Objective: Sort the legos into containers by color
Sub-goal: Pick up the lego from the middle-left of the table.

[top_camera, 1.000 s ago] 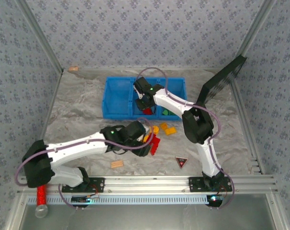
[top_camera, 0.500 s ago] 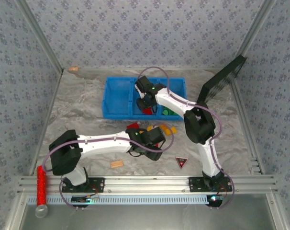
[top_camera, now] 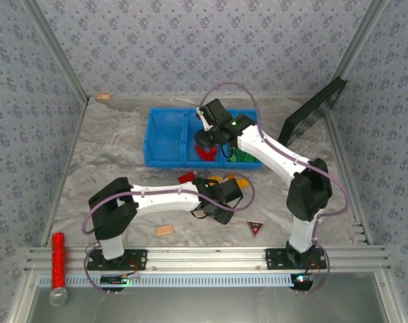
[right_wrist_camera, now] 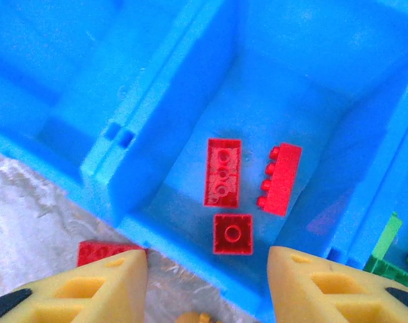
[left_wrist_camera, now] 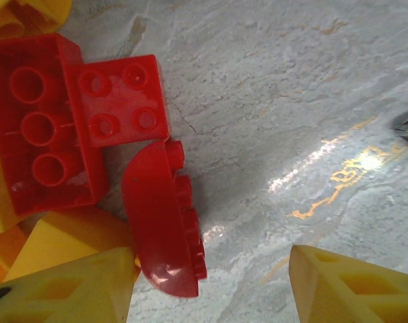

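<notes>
My left gripper (left_wrist_camera: 211, 291) hangs open over loose legos on the table, its yellow fingers (left_wrist_camera: 69, 289) on either side of a curved red piece (left_wrist_camera: 163, 222). Beside that lie a small red brick (left_wrist_camera: 120, 101) and a large upturned red brick (left_wrist_camera: 42, 148), with yellow legos (left_wrist_camera: 56, 239) at the left. My right gripper (right_wrist_camera: 207, 289) stands open and empty above the blue bin's (top_camera: 167, 161) middle compartment. Three red bricks (right_wrist_camera: 222, 172) lie on that compartment's floor. Green legos (right_wrist_camera: 392, 256) sit in the right compartment. From above, the left gripper (top_camera: 216, 207) is at the pile, the right gripper (top_camera: 205, 142) over the bin.
A tan wooden piece (top_camera: 165, 230) and a dark triangle (top_camera: 256, 227) lie near the front. A red lego (top_camera: 188, 178) and yellow legos (top_camera: 241, 182) lie just before the bin. A black panel (top_camera: 318, 111) leans at the right. A red cylinder (top_camera: 58, 259) lies front left.
The right gripper opened and a red brick it held now lies in the middle compartment. The left arm swung right across the pile.
</notes>
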